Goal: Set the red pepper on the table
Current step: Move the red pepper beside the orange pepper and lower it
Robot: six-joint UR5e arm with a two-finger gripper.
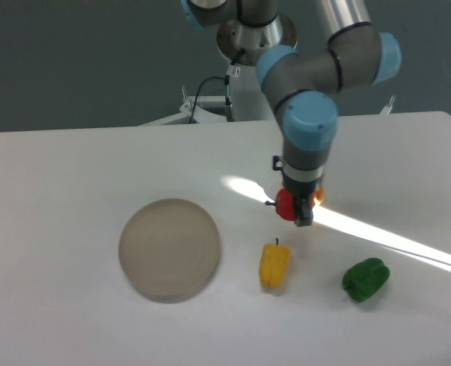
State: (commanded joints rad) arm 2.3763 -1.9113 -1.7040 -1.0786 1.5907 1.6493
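The small glossy red bell pepper [285, 204] is sitting pinched in the dark two-finger gripper [298, 210], its short dark stem poking out to the left, and the fingers are clamping on it from either side. The pepper is hanging above the large flat white tabletop [65, 198], over the bright diagonal streak of light that is crossing the smooth surface. The arm's grey metal wrist with its matte blue plastic caps is standing straight down over the pepper. Behind the gripper, a lumpy orange pepper [317, 195] is peeking out, mostly hidden by the wrist and glowing in that light.

Just below and slightly left of the held pepper, a long, blocky yellow pepper [274, 264] with a tiny dark stem is lying on the table. Off to the right of it, a knobbly glossy green pepper [365, 279] is resting well apart from the gripper. Over on the left, a round beige-grey plate [169, 247] with a dull, matte face and thick rim is lying flat.
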